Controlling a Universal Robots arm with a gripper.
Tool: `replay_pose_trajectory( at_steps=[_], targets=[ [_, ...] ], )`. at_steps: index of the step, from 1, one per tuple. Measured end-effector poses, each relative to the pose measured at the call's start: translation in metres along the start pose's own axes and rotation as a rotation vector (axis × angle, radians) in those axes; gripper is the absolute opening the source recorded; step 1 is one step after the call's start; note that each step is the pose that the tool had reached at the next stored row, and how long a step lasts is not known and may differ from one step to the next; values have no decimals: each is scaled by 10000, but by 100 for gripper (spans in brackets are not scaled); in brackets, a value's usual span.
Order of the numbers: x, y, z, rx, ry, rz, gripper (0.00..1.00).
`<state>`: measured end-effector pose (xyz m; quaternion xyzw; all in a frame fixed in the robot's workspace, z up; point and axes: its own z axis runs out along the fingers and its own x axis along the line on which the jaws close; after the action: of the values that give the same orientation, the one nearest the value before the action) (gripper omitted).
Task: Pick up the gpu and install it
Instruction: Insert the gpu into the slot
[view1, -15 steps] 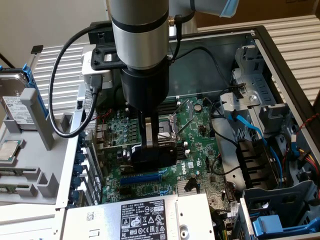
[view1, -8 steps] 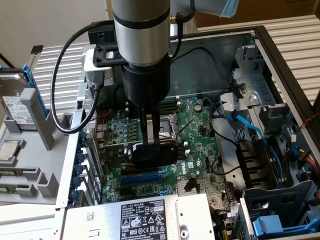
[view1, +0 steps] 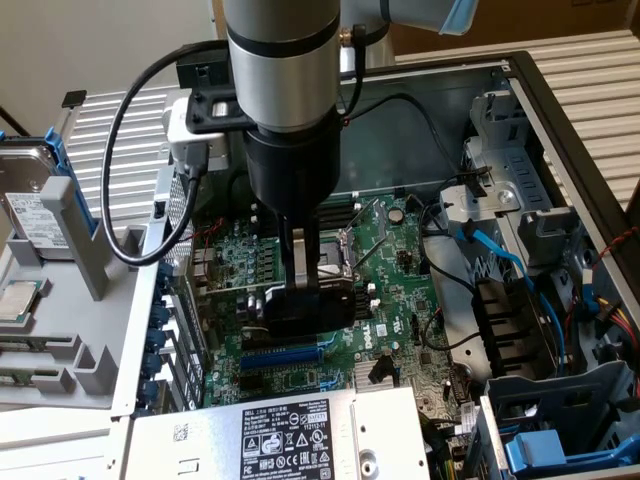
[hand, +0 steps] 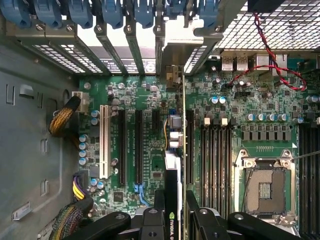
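Observation:
The gpu (view1: 335, 312) stands on edge over the large green motherboard (view1: 390, 260) inside the open computer case, black shroud facing the exterior camera. My gripper (view1: 303, 298) comes straight down on its top edge and is shut on it. In the wrist view the gpu (hand: 172, 200) appears edge-on between my two black fingers (hand: 159, 202), lined up along the expansion slots (hand: 139, 145), its silver bracket end (hand: 172, 75) near the case's rear slot openings. I cannot tell whether its lower edge is in a slot or just above one.
A blue expansion slot (view1: 285, 352) lies just beside the card, nearer the power supply (view1: 290, 430). The empty CPU socket (hand: 262, 187) and memory slots (hand: 212, 150) lie on the card's other side. Blue slot latches (hand: 100, 12), loose cables (view1: 510, 270) and a drive cage (view1: 560, 440) crowd the case.

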<state>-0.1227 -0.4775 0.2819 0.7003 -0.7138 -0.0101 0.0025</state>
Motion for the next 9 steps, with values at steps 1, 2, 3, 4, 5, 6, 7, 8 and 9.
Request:
replay_pose_trajectory(
  at_steps=[1, 2, 3, 4, 5, 6, 7, 8, 9],
  targets=[
    [-9, 0, 0, 1, 10, 0, 26],
    [-9, 0, 0, 0, 16, 0, 26],
    [-9, 0, 0, 0, 16, 0, 26],
    [-9, 0, 0, 0, 17, -1, 26],
    [-9, 0, 0, 0, 18, 0, 26],
    [-9, 0, 1, 0, 18, -1, 26],
    [-10, 0, 1, -2, 22, -1, 26],
    [-10, 0, 2, -4, 31, 0, 26],
    [-15, 1, 2, -7, 62, 2, 26]
  ],
)
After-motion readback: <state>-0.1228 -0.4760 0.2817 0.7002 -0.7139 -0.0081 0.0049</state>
